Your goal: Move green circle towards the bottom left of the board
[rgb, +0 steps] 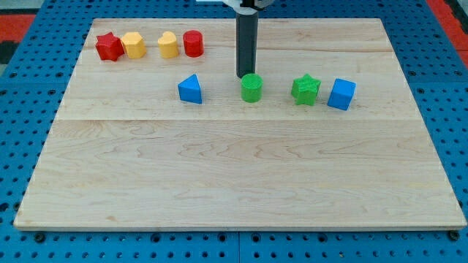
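The green circle (pixel 251 88) is a short green cylinder on the wooden board (pixel 241 175), a little above the board's middle. My tip (pixel 244 77) is the lower end of the dark rod. It stands right at the circle's top-left edge, touching it or nearly so. The rod rises straight up to the view's top.
A blue triangle (pixel 190 89) lies left of the green circle. A green star (pixel 305 89) and a blue cube (pixel 341 94) lie to its right. At top left stand a red star (pixel 109 47), a yellow hexagon (pixel 134 44), a yellow heart (pixel 168 45) and a red cylinder (pixel 193 43).
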Controlling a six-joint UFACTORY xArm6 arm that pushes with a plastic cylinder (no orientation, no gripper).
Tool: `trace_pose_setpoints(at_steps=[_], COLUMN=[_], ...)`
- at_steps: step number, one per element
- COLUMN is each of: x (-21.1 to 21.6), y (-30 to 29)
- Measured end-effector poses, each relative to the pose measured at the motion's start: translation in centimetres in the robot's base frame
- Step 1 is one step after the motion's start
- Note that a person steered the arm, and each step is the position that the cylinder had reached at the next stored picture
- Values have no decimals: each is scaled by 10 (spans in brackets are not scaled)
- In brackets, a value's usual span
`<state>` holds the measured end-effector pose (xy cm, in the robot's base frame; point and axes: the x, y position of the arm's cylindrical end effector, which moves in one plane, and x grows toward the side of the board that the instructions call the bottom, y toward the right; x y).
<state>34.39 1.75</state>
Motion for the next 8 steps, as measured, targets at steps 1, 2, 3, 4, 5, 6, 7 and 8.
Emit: trace_pose_setpoints(at_steps=[1, 2, 3, 4, 5, 6, 7, 8], x=[4, 67, 63, 42, 98, 179, 194, 227], y=[-2, -8, 0, 22, 55, -8, 38, 54])
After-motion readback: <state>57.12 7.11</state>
